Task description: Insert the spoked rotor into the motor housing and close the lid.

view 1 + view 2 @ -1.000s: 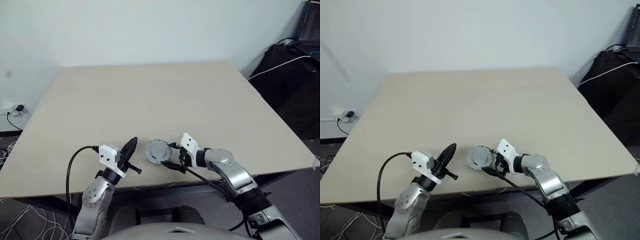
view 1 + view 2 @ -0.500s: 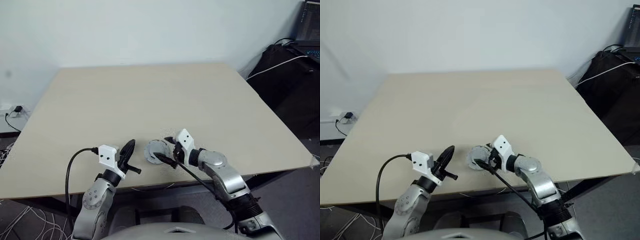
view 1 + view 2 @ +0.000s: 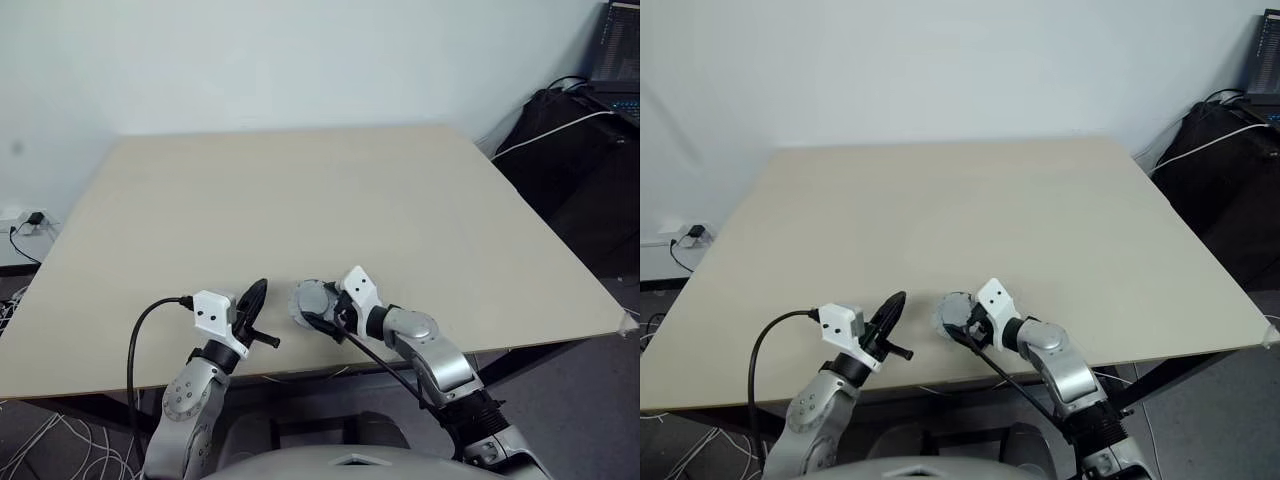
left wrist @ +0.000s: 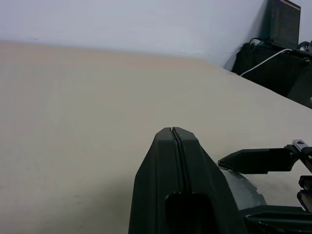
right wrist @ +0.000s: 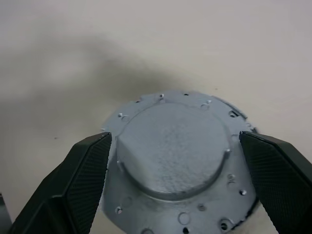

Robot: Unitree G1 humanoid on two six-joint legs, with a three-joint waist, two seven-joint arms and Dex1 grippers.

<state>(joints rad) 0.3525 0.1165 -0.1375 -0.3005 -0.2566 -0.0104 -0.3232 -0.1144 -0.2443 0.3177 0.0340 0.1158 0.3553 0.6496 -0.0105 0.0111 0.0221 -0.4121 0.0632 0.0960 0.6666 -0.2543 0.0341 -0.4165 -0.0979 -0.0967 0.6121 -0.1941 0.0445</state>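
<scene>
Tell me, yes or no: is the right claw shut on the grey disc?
No. In the right wrist view the right claw stands open, its fingers spread to either side of the grey disc lying on the table.

Beige table, white wall

The dull-grey round metal assembly near the front edge of the pale wooden table runs off the frame's edge in the right wrist view, so its near rim goes unseen. Whether this grey disc is the lid alone or sits on the housing cannot be told; no copper windings or spokes are visible. In the head views the right gripper covers the disc's right side. In the left wrist view the closed left gripper hides most of the disc, leaving a grey sliver beside it. The dark equipment right of the table is cut off.
</scene>
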